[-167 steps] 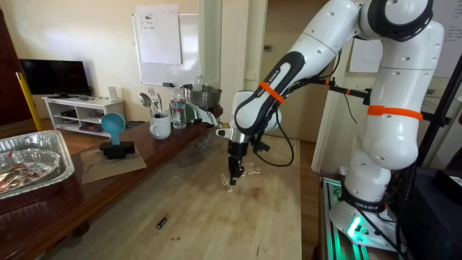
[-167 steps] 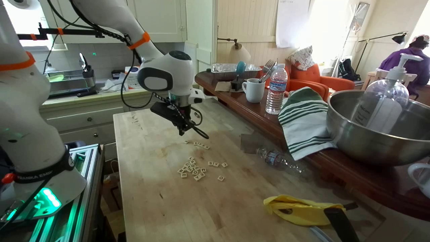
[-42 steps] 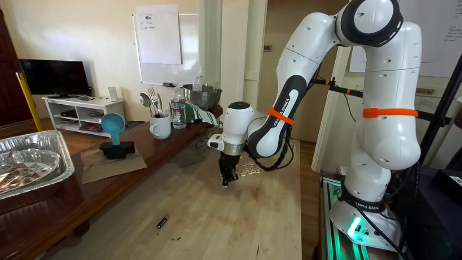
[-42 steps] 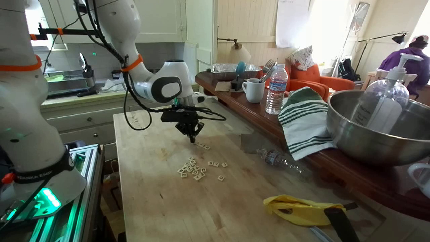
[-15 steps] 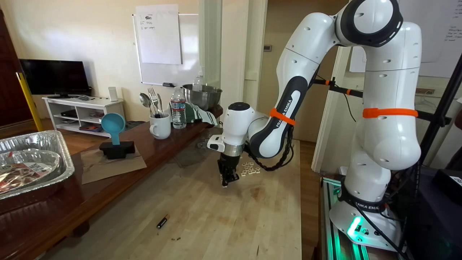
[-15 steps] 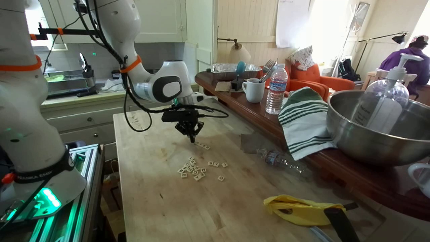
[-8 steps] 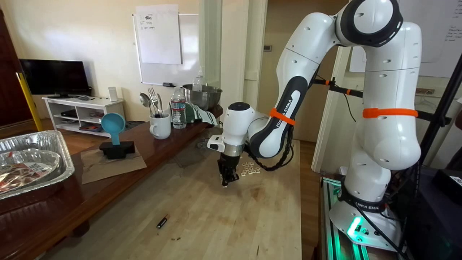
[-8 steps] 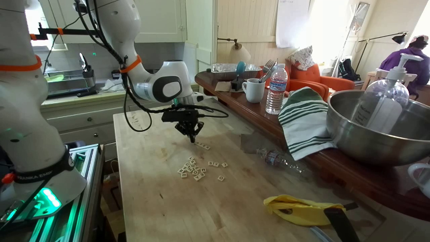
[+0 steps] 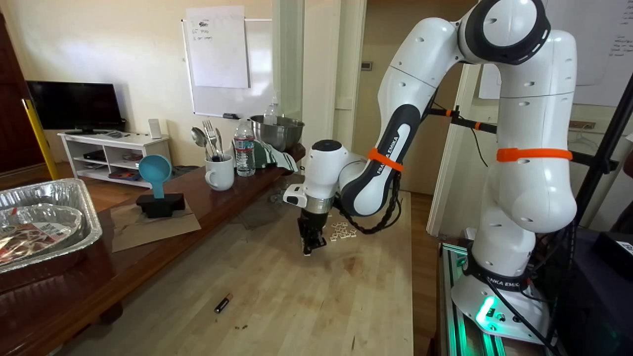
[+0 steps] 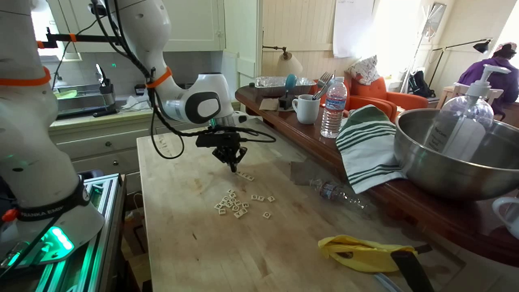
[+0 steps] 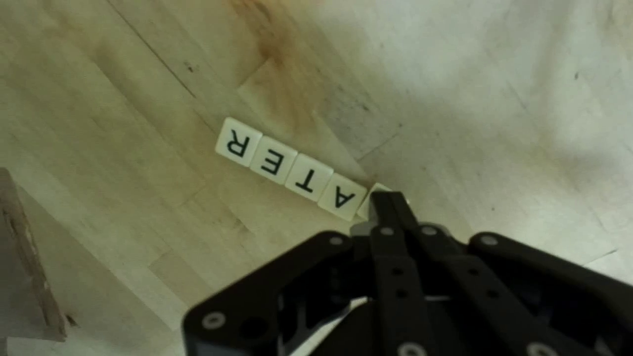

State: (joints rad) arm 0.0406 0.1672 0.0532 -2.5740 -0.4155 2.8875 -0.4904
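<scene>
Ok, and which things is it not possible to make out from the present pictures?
Letter on the end tile, beside the A tile: hidden by the gripper, wrist view.
Whether the gripper touches the end tile: it hides any contact, wrist view.
Writing on the paper sheet: too small and blurred, in an exterior view.
White vessel with a handle: cut off by the right edge, in an exterior view.
</scene>
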